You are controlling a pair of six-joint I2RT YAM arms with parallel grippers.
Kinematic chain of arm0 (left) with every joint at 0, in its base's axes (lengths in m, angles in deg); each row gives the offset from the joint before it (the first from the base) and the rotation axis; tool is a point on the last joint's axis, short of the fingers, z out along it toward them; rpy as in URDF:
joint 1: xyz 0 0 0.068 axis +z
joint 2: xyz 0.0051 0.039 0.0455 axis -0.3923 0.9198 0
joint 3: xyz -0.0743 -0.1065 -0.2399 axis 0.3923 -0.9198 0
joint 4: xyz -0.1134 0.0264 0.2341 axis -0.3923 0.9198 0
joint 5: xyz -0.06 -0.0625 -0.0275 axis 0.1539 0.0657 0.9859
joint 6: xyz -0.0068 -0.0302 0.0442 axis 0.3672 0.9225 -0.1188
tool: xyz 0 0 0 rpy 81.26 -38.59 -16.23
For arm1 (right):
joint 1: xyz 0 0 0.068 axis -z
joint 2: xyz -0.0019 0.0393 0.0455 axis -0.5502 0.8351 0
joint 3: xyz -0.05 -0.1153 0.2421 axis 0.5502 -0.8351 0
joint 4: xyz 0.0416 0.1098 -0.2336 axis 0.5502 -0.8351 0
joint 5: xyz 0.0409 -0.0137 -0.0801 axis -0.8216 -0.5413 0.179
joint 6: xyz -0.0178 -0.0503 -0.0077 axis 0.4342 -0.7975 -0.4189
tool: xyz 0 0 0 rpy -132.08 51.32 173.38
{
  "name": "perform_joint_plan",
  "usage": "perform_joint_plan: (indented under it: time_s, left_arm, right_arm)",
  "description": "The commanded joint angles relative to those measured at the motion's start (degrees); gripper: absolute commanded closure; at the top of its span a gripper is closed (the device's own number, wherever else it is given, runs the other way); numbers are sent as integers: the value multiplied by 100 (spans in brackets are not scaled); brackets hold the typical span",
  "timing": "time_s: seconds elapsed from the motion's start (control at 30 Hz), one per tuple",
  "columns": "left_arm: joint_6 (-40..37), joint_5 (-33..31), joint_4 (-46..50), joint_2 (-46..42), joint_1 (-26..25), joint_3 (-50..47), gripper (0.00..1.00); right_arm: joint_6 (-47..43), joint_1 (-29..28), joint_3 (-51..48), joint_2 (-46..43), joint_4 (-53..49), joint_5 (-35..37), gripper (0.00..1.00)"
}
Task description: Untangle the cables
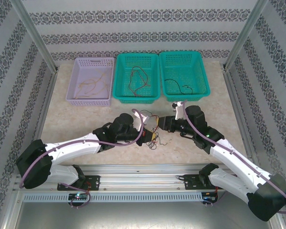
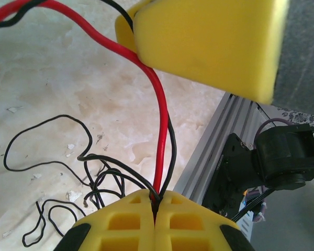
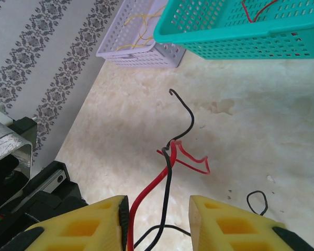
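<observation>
Clamping thin red and black cables [image 2: 162, 125], the left jaws are shut on the leftover tangle [image 1: 154, 137] mid-bench, while the right jaws stand apart around two strands. At twelve o'clock, three slotted plastic baskets [image 1: 136, 98] hold sorted wires. This knot is not yet undone.

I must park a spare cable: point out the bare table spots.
Free: beige marbled tabletop between the lavender plastic basket and the left arm; right of the right arm, short of the right-hand teal basket. Crowded: centre, around the tangled red and black cables.
</observation>
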Motion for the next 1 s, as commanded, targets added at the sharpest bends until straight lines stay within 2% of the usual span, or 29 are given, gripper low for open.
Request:
perform_joint_plan:
  time_s: [0.0, 0.43, 0.53, 0.67, 0.77, 0.9, 0.97]
  left_arm:
    - [-123, -4, -58, -141, -94, 50, 100]
    - [-143, -59, -71, -202, -112, 16, 100]
    - [-126, -58, -75, -207, -112, -14, 100]
    - [-100, -101, -103, -203, -112, -52, 100]
    - [-75, -105, -116, -186, -112, -54, 100]
    - [-21, -109, -162, -179, -112, -131, 95]
    - [5, -125, -164, -168, -112, -156, 85]
  right_arm:
    - [114, -77, -89, 99, 301, -57, 64]
    - [180, -95, -90, 0, 321, 88, 78]
    - [162, -95, -73, -191, 237, 240, 85]
    - [154, -95, -24, -300, 171, 279, 99]
    - [155, -97, 3, -415, 136, 380, 100]
    - [175, -58, 107, -622, 45, 567, 100]
    - [231, -4, 173, -793, -90, 861, 100]
